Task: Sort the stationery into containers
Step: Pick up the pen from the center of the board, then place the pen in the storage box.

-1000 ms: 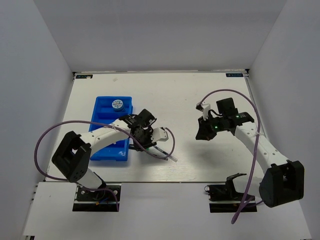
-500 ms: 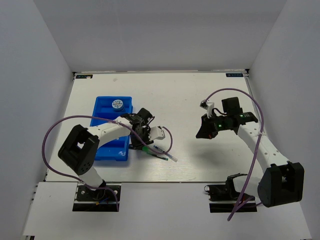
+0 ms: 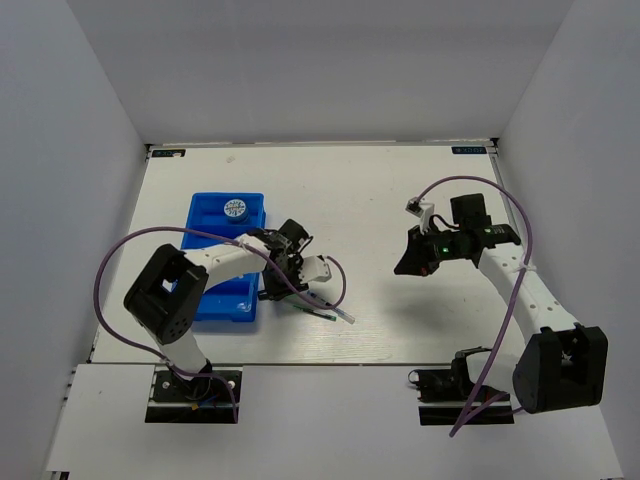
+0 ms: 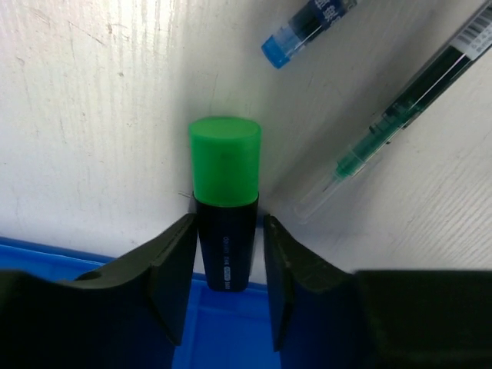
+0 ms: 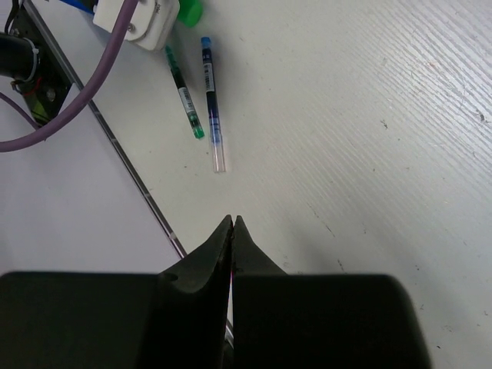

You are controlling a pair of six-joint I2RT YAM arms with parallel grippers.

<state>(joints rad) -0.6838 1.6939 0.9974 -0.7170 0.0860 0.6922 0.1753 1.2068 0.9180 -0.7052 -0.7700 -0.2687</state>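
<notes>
Rightward a little, the right gripper (image 3: 408,266) has drifted since a second ago, and the left arm has folded closer to the tray. On the white bench (image 3: 380,190) the blue tray (image 3: 203,225) lies left of centre. The right gripper hangs over bare bench, closed on nothing. At the tray's right edge the left gripper (image 4: 228,234) flanks a green-capped marker (image 4: 224,165); whether it grips cannot be told. A patterned roll (image 3: 235,209) sits in the tray's far end. A green pen (image 4: 384,127) and a blue pen (image 4: 307,23) lie near the cap.
</notes>
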